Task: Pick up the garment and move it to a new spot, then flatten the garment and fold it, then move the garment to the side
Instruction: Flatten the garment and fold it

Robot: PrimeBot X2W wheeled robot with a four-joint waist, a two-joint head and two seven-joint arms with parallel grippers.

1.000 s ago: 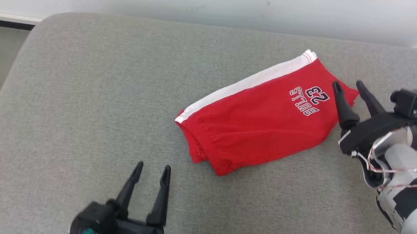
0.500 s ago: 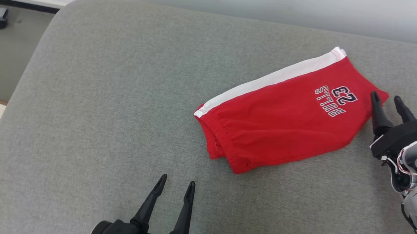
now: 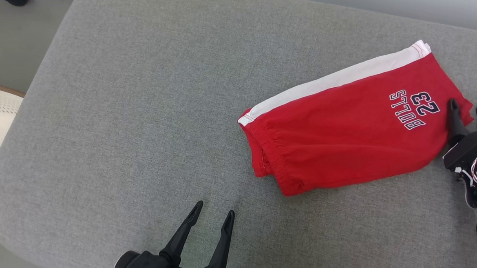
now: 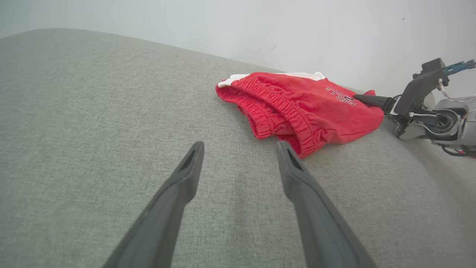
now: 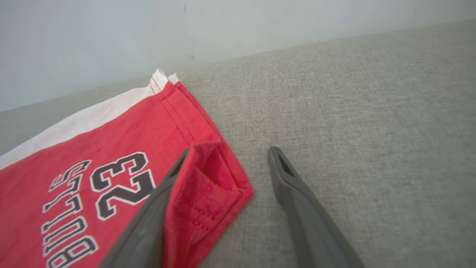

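The red shorts (image 3: pixel 345 127) lie folded on the grey cushion (image 3: pixel 121 103), right of the middle in the head view. Their long axis runs from the waistband (image 3: pixel 267 160) at about 8 o'clock to the leg hem at about 2 o'clock, with the white stripe along the far edge.

The right hand (image 3: pixel 466 106) is the nearer one. It sits at the hem end with its fingers spread wide, and in its own wrist view the hem corner (image 5: pixel 212 182) lies turned up between them. One finger rests against or just over the cloth and the other stands over bare cushion. It grips nothing yet.

The left hand (image 3: pixel 215 208) is also spread wide and empty. It is apart from the shorts, with the waistband lying toward 1 o'clock from it.

The next move probably turns on that corner. The right hand only needs to close where it is, while the left would have to reach up and to the right for the waistband.
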